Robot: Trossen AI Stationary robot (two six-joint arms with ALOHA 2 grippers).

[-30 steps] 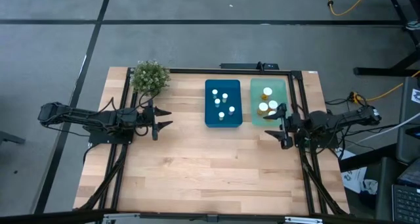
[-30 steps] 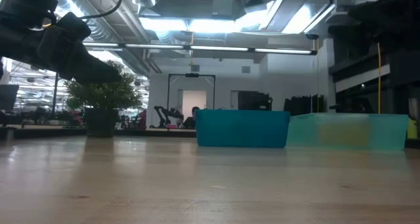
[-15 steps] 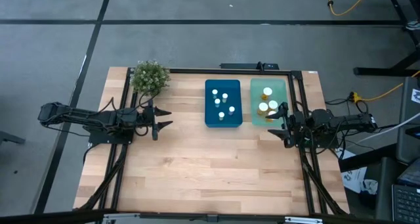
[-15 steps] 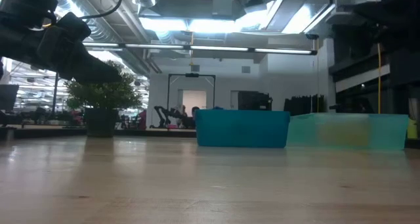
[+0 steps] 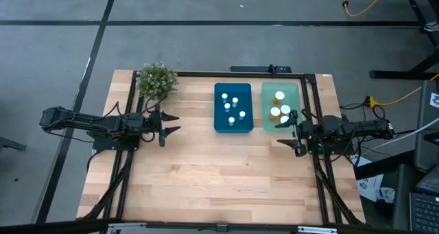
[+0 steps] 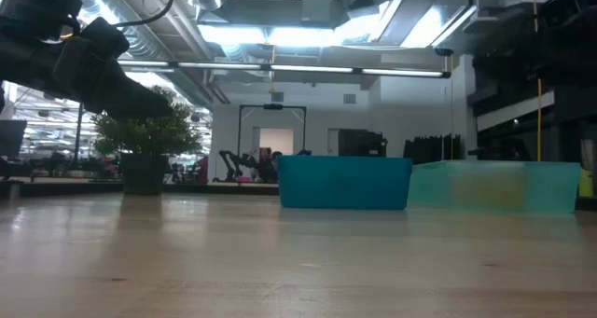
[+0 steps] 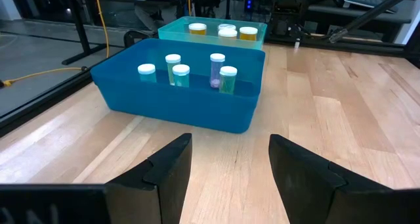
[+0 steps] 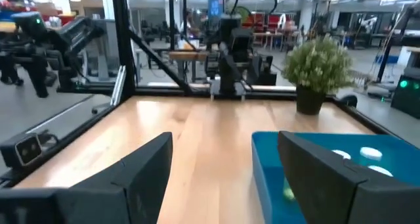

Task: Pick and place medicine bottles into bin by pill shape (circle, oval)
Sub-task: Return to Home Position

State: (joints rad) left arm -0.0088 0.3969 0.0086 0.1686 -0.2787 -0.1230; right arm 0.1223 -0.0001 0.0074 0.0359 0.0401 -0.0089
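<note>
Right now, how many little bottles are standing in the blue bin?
5 bottles, all upright in the blue bin: two nearer the green bin, three along the opposite side. None looks hidden.

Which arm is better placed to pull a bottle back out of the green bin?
Right. The right hand hangs open at the edge of the green bin; the left hand waits beyond the blue bin.
</note>
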